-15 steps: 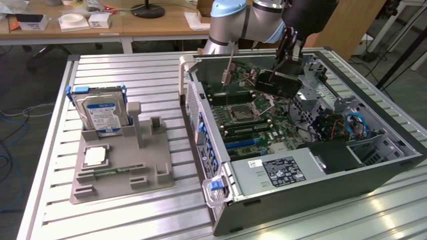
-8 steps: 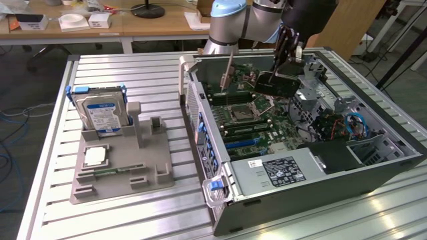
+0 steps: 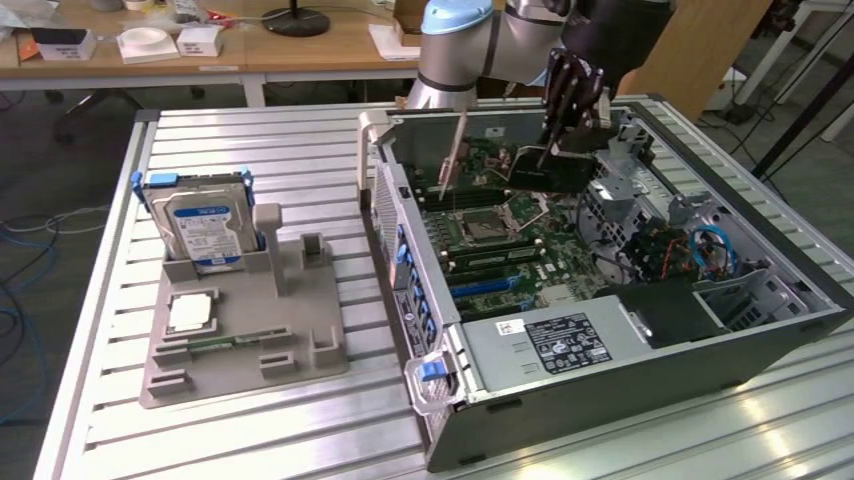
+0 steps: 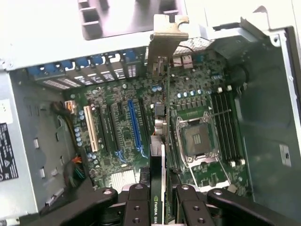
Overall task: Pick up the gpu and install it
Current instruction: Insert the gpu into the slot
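Now, your gripper [image 4: 160,209] is clamped on the gpu [image 4: 158,165], holding it edge-on above the motherboard [image 4: 117,141] inside the open computer case [image 3: 747,340]. If the card comes down off the blue slot [image 4: 135,125] (it hangs beside it), its edge could jam or scrape components

You're working in what looks like a robotics lab: a slotted aluminium worktop [image 3: 267,130] carrying an open computer tower [image 3: 641,390] and a grey parts fixture [image 3: 254,330], cluttered wooden desks [image 3: 307,50] behind, loose cables [image 3: 20,225] on the floor [image 3: 67,165].
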Robot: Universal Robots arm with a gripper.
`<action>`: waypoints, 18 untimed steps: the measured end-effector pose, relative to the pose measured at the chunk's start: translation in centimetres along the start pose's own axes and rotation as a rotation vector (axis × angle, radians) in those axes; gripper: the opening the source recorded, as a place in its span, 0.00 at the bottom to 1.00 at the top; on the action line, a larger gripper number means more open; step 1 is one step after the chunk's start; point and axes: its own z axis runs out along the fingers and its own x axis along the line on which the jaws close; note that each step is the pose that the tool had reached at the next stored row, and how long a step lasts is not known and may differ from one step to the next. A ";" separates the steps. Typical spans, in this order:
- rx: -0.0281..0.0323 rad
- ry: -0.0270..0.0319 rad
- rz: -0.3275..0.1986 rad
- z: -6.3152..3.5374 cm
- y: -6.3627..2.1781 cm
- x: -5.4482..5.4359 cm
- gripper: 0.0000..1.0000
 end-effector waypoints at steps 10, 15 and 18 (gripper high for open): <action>0.0078 0.0057 -0.148 0.18 -0.01 0.0 0.26; 0.0109 0.0058 -0.162 0.19 -0.01 0.0 0.26; 0.0208 0.0047 -0.162 0.37 -0.02 0.0 0.26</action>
